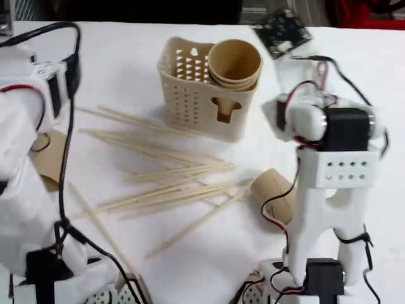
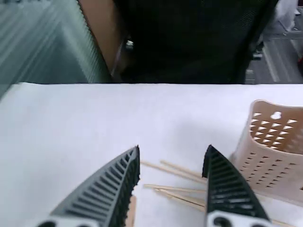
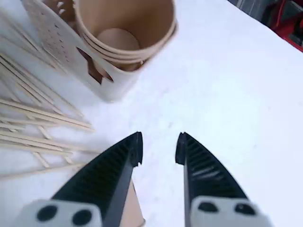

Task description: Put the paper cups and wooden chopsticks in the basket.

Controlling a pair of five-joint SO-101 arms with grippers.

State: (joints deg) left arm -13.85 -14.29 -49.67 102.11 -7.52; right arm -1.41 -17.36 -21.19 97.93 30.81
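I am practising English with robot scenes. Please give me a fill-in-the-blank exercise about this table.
The stacked cups stand in the ____.
The chopsticks lie on the ____.
One cup beside the chopsticks lies on its ____.
The left pincer and the right pincer are both ____.
Missing: basket; table; side; open.

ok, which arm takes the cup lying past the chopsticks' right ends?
Right, most likely. The right gripper is open and hangs over bare table behind that cup; the left gripper is off at the other end of the chopsticks.
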